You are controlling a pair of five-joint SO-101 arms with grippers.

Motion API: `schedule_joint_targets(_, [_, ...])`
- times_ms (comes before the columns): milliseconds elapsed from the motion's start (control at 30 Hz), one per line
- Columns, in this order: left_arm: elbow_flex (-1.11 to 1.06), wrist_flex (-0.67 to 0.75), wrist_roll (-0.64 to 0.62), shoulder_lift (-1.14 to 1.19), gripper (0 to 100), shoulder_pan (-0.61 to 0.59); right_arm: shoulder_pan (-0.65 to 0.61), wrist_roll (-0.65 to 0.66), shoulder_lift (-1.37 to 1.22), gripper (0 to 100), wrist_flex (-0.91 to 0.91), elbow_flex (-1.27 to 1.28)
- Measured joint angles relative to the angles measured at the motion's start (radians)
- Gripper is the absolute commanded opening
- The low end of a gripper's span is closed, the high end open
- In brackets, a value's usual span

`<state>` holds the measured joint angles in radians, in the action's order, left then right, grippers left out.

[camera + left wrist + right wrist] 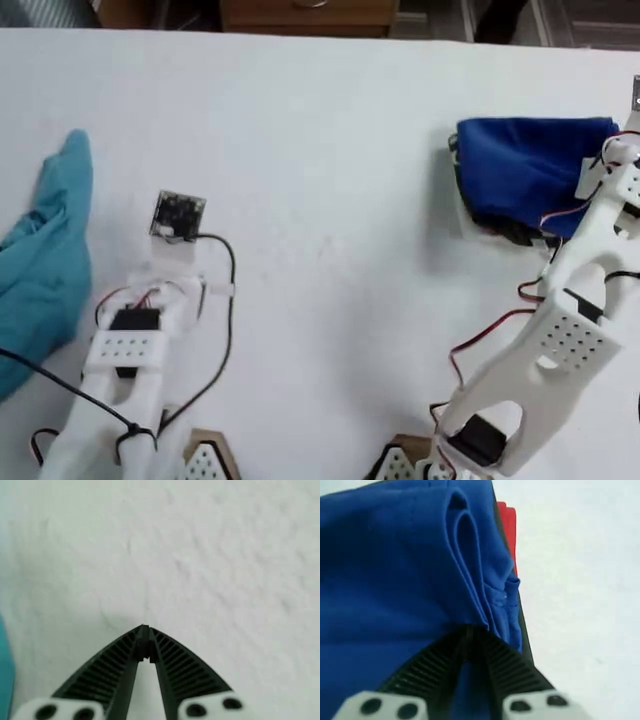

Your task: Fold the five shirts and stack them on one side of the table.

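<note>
Left arm [125, 350] at lower left of high view, pointing up-frame; left gripper [144, 632] tips pressed together. Right arm [560, 335] at lower right, stretched toward right edge; right gripper [470, 630] likewise closed.

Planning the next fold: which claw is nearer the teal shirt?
Left. The left claw is over bare table beside the teal shirt; the right claw is across the table at the blue shirt.

Folded blue shirt [525, 165] atop red shirt [507, 527] at right, crumpled teal shirt [45, 265] at left edge
</note>
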<state>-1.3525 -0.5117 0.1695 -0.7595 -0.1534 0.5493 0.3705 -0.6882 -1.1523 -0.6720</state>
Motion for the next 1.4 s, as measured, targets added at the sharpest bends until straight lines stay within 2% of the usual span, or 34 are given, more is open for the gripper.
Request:
schedule_joint_targets(233, [-0.005,0.000,0.000,0.000,3,0.000,-0.015,0.002,0.031,2.0,-0.011,-0.164])
schedule_joint_targets(367, [-0.005,0.002,0.000,0.000,3,0.000,-0.071,-0.071,0.074,2.0,-0.008,-0.275])
schedule_joint_targets(467, [-0.005,0.018,0.000,0.000,3,0.000,-0.127,-0.117,0.071,2.0,0.066,-0.302])
schedule_joint_targets(600, [-0.012,0.025,0.000,0.000,3,0.000,-0.178,-0.127,-0.028,2.0,0.258,-0.319])
schedule_joint_targets(733, [-0.012,0.025,0.000,0.000,3,0.000,-0.172,-0.127,-0.178,2.0,0.414,-0.322])
schedule_joint_targets(1133, [-0.017,0.040,0.000,0.000,3,0.000,-0.110,-0.127,-0.396,2.0,0.638,-0.322])
schedule_joint_targets(1400, [-0.017,0.040,0.000,0.000,3,0.000,-0.083,-0.127,-0.456,2.0,0.666,-0.324])
